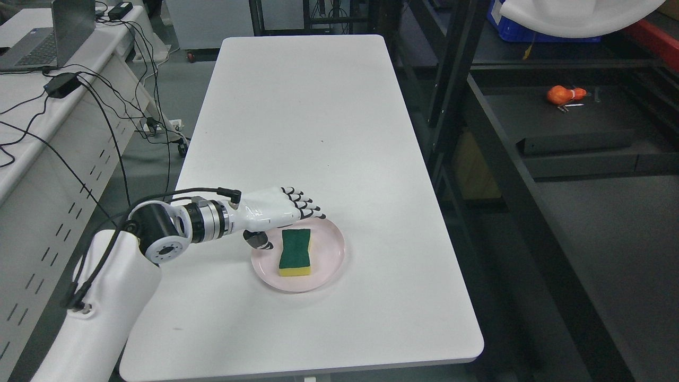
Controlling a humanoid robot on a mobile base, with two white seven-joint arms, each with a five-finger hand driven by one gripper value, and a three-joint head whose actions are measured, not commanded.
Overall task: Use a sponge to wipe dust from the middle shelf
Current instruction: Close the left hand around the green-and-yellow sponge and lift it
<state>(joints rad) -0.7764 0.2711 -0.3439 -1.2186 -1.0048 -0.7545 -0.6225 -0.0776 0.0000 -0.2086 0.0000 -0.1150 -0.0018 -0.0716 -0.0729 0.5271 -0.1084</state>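
A green-topped yellow sponge (295,252) lies flat in a round pink plate (331,265) near the front of the white table (297,122). My left hand (286,223) hovers over the plate's left rim, just left of the sponge. Its fingers (306,206) stretch out above the sponge's far end and the thumb hangs below; it holds nothing. The black shelf unit (573,175) stands to the right of the table. The right arm does not show.
An orange object (565,94) lies on a dark shelf board at the right. A desk (32,101) with a laptop (50,40), a power brick and cables stands at the left. A blue crate (509,29) sits behind the shelf frame.
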